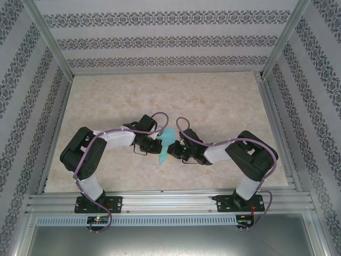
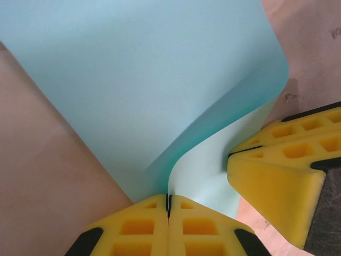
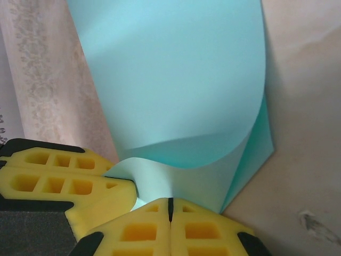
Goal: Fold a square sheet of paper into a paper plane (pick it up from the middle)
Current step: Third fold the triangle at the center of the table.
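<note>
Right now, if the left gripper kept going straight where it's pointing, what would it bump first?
The blue paper it is pinching, which curls up right ahead of the left gripper. The right gripper sits close beside that line, probably just off it; depth is unclear.

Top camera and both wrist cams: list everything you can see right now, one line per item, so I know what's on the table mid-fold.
square sheet of paper: one, turquoise, mid-table between the two grippers, bent over in a curve
table: one, beige marbled, under the arms
walls: three, pale with dark patterned stripes, left, back and right of the table
frame rail: one, silver metal, along the near edge
left arm: one, black and white with a purple cable, near left
right arm: one, same colours, near right
left gripper: one, yellow fingers, shut on the paper
right gripper: one, yellow fingers, shut on the paper
</note>
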Robot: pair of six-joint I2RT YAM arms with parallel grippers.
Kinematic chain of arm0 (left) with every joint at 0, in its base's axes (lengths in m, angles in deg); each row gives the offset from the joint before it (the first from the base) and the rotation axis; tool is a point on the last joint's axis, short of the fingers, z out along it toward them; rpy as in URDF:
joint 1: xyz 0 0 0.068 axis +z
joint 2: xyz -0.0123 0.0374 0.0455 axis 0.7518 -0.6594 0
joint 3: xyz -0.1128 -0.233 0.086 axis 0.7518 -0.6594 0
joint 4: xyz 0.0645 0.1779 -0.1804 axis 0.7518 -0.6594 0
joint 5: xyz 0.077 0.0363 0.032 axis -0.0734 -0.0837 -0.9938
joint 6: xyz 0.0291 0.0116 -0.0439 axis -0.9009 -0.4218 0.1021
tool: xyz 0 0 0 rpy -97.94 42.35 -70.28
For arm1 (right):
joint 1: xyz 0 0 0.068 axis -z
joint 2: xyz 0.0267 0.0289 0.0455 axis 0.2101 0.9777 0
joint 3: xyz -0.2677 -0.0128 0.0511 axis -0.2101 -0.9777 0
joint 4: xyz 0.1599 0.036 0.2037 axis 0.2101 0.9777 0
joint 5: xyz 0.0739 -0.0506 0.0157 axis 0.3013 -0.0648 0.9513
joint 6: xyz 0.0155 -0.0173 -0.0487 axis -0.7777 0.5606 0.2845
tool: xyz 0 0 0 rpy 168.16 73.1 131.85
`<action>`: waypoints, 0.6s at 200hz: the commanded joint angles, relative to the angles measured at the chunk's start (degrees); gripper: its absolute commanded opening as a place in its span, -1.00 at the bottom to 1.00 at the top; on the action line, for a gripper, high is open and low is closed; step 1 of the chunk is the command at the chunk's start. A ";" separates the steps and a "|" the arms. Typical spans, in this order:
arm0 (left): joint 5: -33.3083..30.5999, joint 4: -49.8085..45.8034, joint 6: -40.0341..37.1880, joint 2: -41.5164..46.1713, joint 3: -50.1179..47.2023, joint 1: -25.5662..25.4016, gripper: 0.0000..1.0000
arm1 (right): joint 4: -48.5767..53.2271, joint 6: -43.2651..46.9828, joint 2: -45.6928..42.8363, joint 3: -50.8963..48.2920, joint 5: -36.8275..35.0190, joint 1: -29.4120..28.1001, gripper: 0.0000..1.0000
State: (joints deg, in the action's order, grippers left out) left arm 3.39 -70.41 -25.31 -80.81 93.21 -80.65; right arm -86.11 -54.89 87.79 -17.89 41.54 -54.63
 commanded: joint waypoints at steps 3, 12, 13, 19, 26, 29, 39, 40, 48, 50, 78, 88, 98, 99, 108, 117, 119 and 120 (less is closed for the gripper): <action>-2.55 -4.14 -1.67 -2.12 -0.05 -0.53 -0.86 | 3.33 1.88 -1.13 0.44 0.25 0.44 -0.87; -2.57 -4.15 -1.68 -2.11 -0.03 -0.54 -0.87 | 4.72 2.56 -2.80 1.24 0.66 0.91 -0.86; -2.57 -4.15 -1.67 -2.12 -0.01 -0.58 -0.87 | 4.87 2.64 -2.98 1.33 0.71 0.96 -0.85; -2.55 -4.15 -1.67 -2.05 -0.05 -0.50 -0.87 | 5.52 3.16 -3.86 1.63 0.85 1.51 -0.86; -2.50 -4.15 -1.71 -2.03 -0.08 -0.53 -0.87 | 5.72 3.74 -5.03 1.64 1.07 2.17 -0.86; -2.55 -4.15 -1.67 -2.02 -0.08 -0.53 -0.87 | 5.84 3.91 -5.39 1.68 1.18 2.56 -0.86; -2.46 -4.15 -1.69 -2.03 -0.03 -0.53 -0.87 | 6.07 4.54 -6.17 1.66 1.50 3.59 -0.87; -2.47 -4.19 -1.68 -1.99 -0.01 -0.49 -0.87 | 6.07 4.60 -6.20 1.67 1.53 3.71 -0.87; -2.34 -4.19 -1.67 -1.88 0.01 -0.50 -0.87 | 6.15 5.16 -6.21 1.81 2.18 4.51 -0.88; -2.31 -4.22 -1.67 -1.93 0.01 -0.52 -0.87 | 6.14 5.24 -6.18 1.89 2.31 4.68 -0.88; -2.23 -4.32 -1.58 -1.86 0.20 -0.55 -0.87 | 4.85 5.52 -3.99 3.28 4.81 5.66 -0.90; -2.26 -4.32 -1.62 -1.77 0.23 -0.49 -0.87 | 4.68 5.46 -3.05 4.14 5.41 5.59 -0.90; -2.27 -4.32 -1.63 -1.68 0.19 -0.49 -0.87 | 4.42 5.25 -1.95 4.87 5.73 5.52 -0.91; -2.33 -4.32 -1.69 -1.68 0.23 -0.51 -0.87 | 4.33 5.26 -1.85 4.95 5.75 5.51 -0.91; -2.31 -4.40 -1.69 -1.67 0.21 -0.53 -0.87 | 4.12 5.27 -0.98 5.47 5.88 5.34 -0.90; -2.29 -4.49 -1.67 -1.66 0.19 -0.53 -0.87 | 4.49 5.08 -0.08 5.78 5.56 5.35 -0.91; -2.35 -4.50 -1.67 -1.63 0.18 -0.53 -0.87 | 4.50 5.02 0.10 5.76 5.45 5.37 -0.91; -2.33 -4.50 -1.67 -1.61 0.18 -0.53 -0.87 | 4.50 5.06 0.18 5.74 5.35 5.44 -0.91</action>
State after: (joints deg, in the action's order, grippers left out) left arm 3.39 -70.65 -25.33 -80.88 93.37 -80.65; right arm -81.42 -50.78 85.49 -13.74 45.85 -49.03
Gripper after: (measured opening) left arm 0.069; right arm 0.050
